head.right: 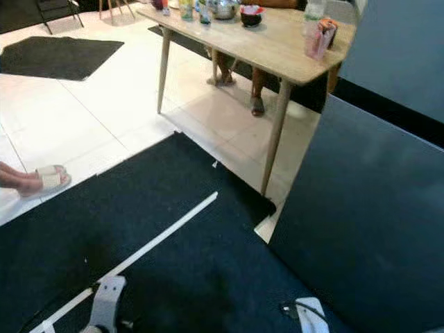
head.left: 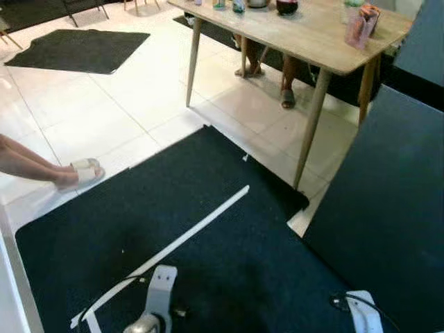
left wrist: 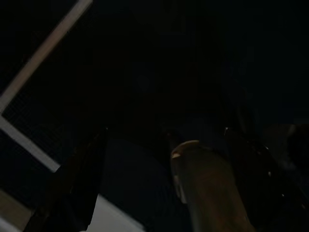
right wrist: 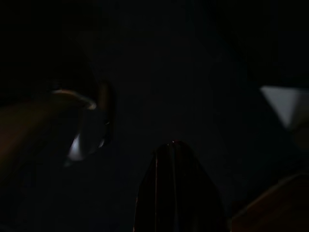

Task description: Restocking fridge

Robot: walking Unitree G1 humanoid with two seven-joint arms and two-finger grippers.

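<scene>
A tall dark grey panel [head.left: 388, 208], likely the fridge's side or door, stands at my right. Behind it a light wooden table [head.left: 312, 38] carries a pink carton [head.left: 362, 24], a dark bowl [head.left: 286, 7], a metal pot [head.right: 223, 8] and some bottles [head.right: 186, 8]. Both arms hang low over the dark mat: the left arm [head.left: 158, 298] and the right arm [head.left: 364, 316]. In the dim left wrist view my left gripper [left wrist: 164, 131] is open, its fingers [left wrist: 77, 183] wide apart above the mat. The right wrist view is very dark; my right gripper [right wrist: 175, 193] is barely made out.
A dark mat [head.left: 208, 250] with white tape lines [head.left: 201, 222] lies underfoot. A person's foot in a white slipper [head.left: 82, 172] rests at the mat's left edge. Another person's feet [head.left: 288, 97] are under the table. A second dark mat [head.left: 76, 48] lies on the white tiles, far left.
</scene>
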